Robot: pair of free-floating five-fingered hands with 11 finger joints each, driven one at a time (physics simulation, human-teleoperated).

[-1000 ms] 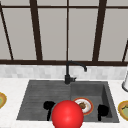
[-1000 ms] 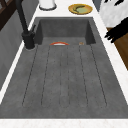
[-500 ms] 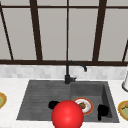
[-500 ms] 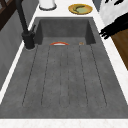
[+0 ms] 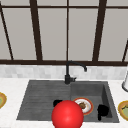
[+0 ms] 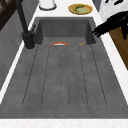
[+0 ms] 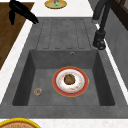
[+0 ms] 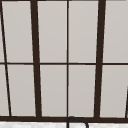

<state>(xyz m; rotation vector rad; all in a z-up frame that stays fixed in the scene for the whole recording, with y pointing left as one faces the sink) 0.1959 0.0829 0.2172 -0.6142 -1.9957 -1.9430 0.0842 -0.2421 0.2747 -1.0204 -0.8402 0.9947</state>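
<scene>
The hands have shifted slightly since the earlier frames: right hand (image 5: 103, 110) hangs over the sink basin (image 5: 105, 91), grip indiscernible; left hand (image 5: 57, 102) likewise.

Landmark: black faucet (image 6: 26, 30), upright on the sink's left rim. Grooved drainboard (image 6: 66, 77) lies nearer than it. Basin (image 6: 65, 31) beyond, red-rimmed plate (image 6: 59, 43) edge peeking at its near lip. Yellow dish (image 6: 80, 8) on counter (image 6: 63, 11) past the basin. A hand (image 6: 108, 26), fingers straight, hovers over the rim opposite the faucet
</scene>
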